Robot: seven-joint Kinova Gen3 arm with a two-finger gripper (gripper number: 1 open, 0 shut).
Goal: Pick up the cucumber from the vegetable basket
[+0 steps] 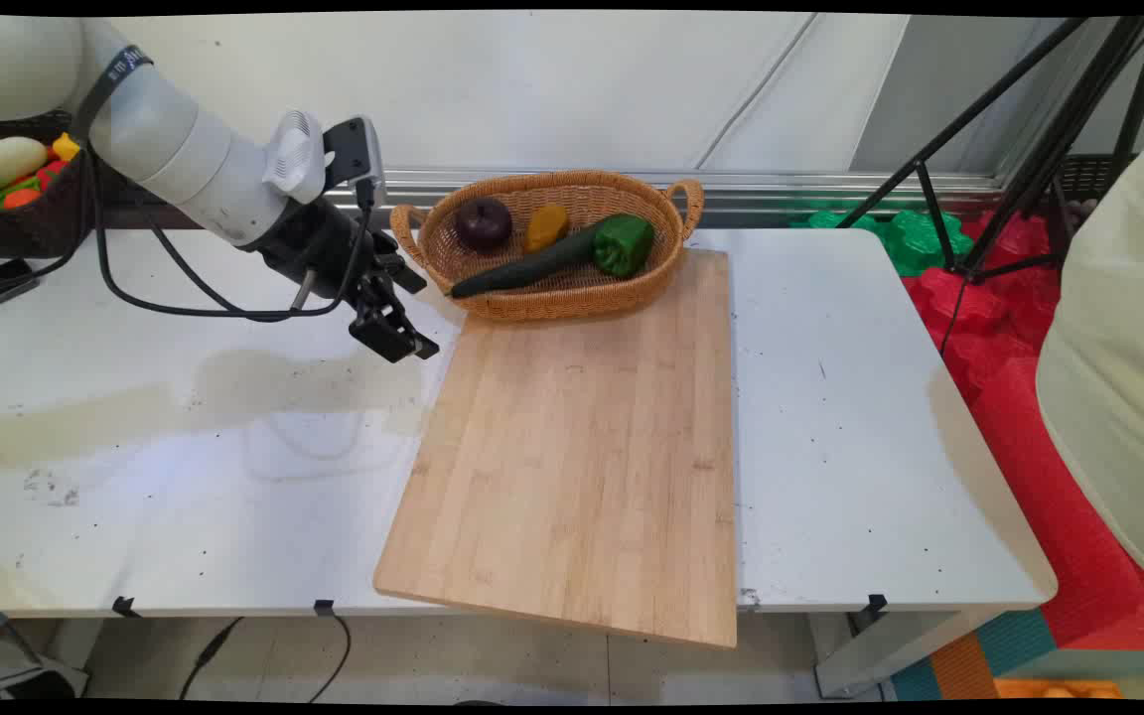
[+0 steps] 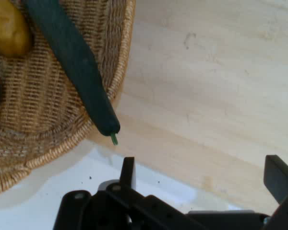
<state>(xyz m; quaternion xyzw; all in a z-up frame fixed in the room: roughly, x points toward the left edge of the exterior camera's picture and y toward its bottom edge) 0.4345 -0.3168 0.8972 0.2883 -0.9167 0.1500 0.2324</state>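
Fingers [image 2: 128, 173] spread wide, empty, near the dark green cucumber [image 2: 77, 62] jutting over the wicker basket [image 2: 43, 153] rim.

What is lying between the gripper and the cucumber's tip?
Nothing lies there: in the hand view, only bare white table and a corner of the cutting board separate the open gripper from the cucumber.

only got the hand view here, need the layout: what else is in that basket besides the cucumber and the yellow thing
observer: a green pepper at the basket's right end, touching the cucumber
operator: and the dark thing at my left edge
observer: a round dark purple fruit, at the basket's left end
operator: what am i hovering over
observer: the end effector hangs over white table, just left of the cutting board
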